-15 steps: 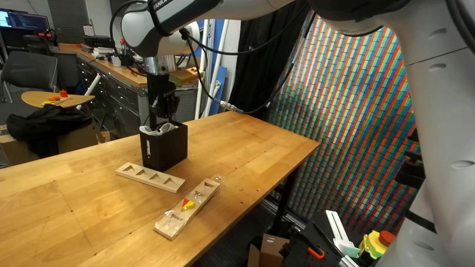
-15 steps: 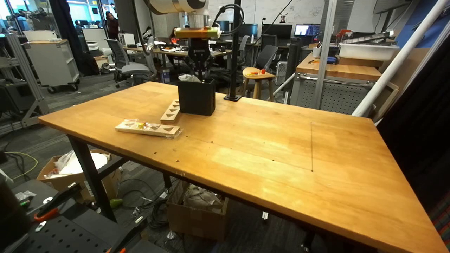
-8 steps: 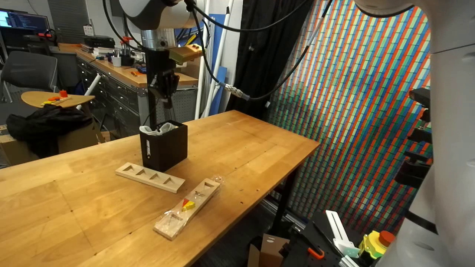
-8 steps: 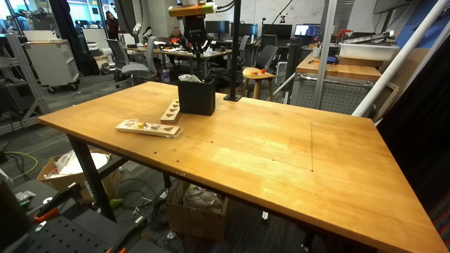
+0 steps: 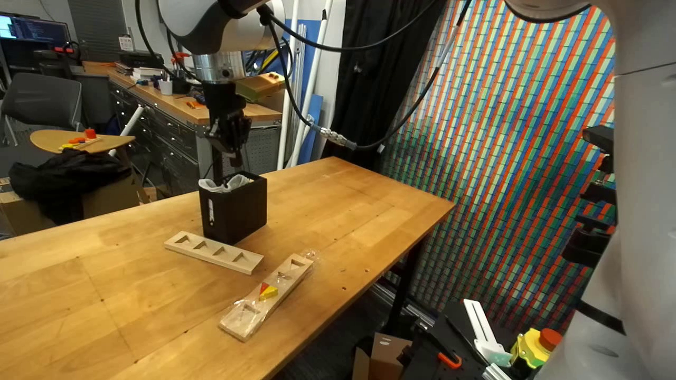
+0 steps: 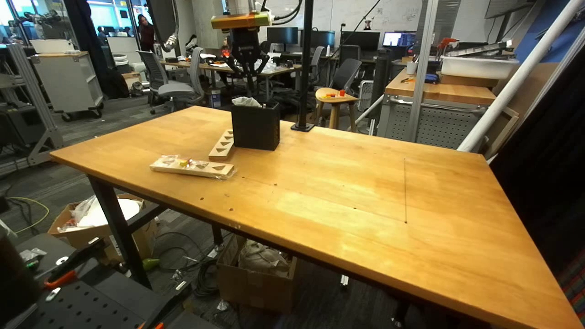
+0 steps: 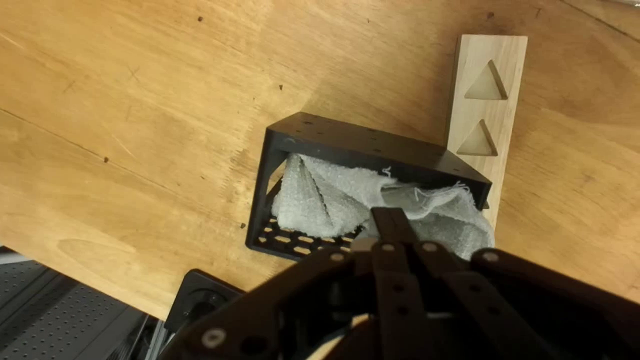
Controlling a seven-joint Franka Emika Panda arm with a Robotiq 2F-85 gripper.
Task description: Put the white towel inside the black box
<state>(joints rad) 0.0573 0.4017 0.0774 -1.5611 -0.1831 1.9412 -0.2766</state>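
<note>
Wht. towel (image 7: pixel 320 205) bunched in blk. box (image 5: pixel 235 211), part above rim; box on worktop (image 6: pixel 343 205); pincer (image 5: pixel 235 158) above box, jaws tog.

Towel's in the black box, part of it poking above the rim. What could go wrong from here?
1. The white towel pokes above the rim of the black box in both exterior views, so it may slip out or not count as fully inside.
2. The claw is shut and hangs above the box; lowering it could strike the rim and perhaps shift the box.
3. Loose threads at the towel's edge might snag the claw if it dips.
</note>
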